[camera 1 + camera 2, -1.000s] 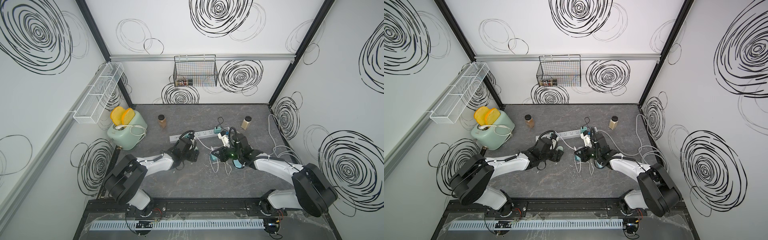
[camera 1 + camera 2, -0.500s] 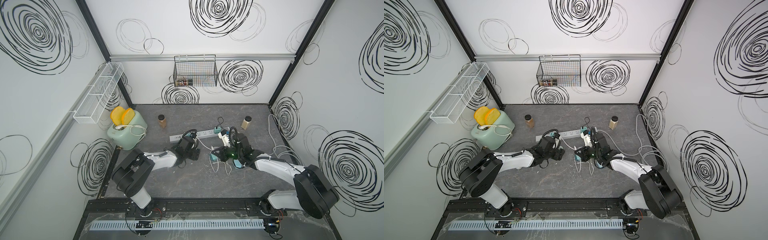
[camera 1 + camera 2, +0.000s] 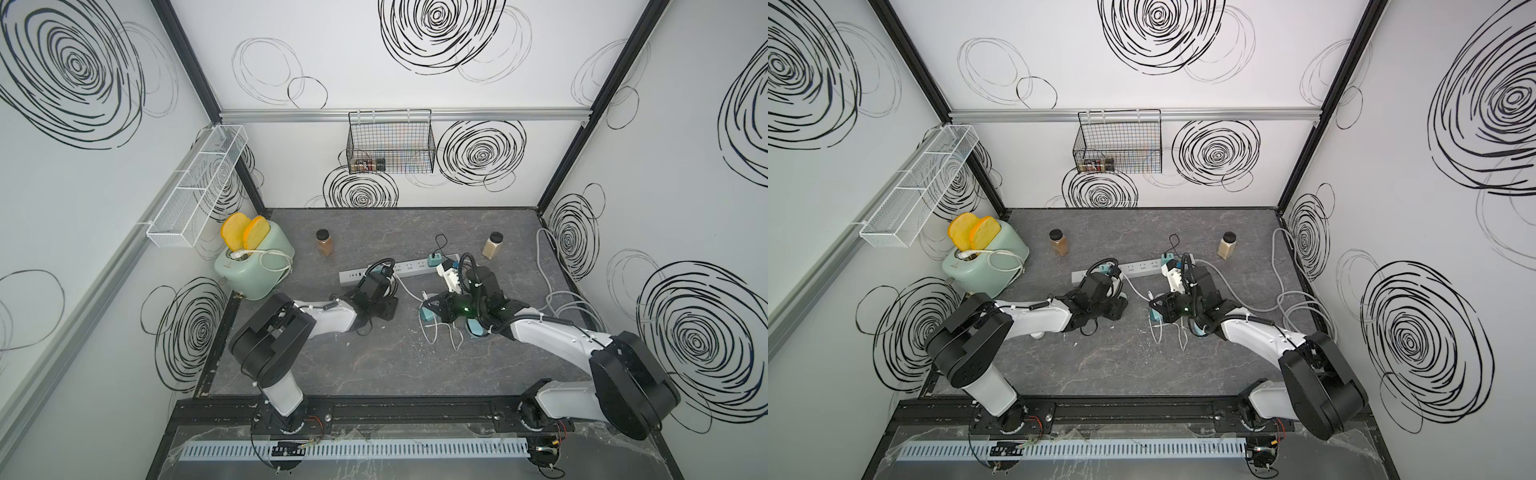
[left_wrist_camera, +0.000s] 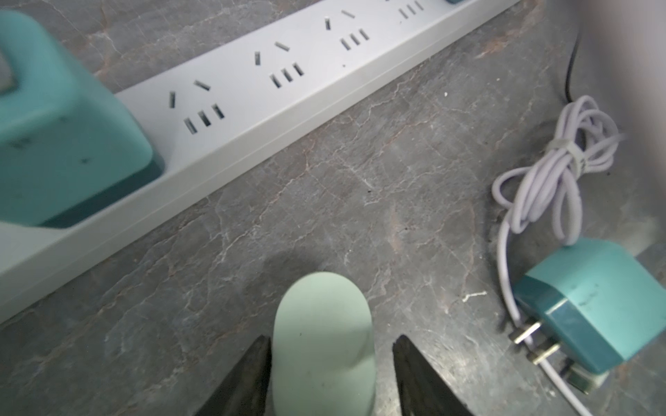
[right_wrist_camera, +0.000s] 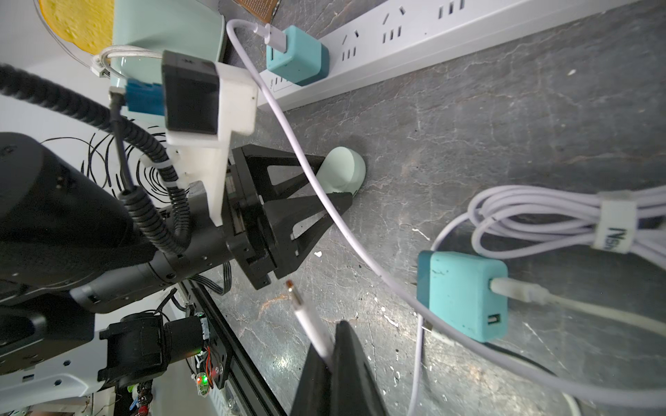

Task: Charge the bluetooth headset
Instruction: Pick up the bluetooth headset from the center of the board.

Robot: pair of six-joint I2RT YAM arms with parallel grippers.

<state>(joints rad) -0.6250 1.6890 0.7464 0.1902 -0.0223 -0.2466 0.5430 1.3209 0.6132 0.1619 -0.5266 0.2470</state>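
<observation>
Grey marble table fills the floor. The left arm and right arm both lie low across it, reaching toward the middle. A white wire shelf hangs on the left wall and a black basket on the far wall. A mint toaster sits far left with two bread slices poking up.

The white strip lies slanted across the middle. There's a brown jar just beyond its left end and a beige jar off past its right end.

The left gripper sits just near of the strip with its fingers spread either side of the headset case. That's the pale green rounded thing lying on the table. One finger is right up against it or close to it, the other shows a clear gap, so no squeeze.

The plugged charger, teal, sits in the strip just far-left of it. The loose charger, also teal, lies on the table to the right, prongs bare, next to a bundled cord.

The right gripper is pressed tight on the plug end of a white cable, tip pointing left toward the other gripper.
</observation>
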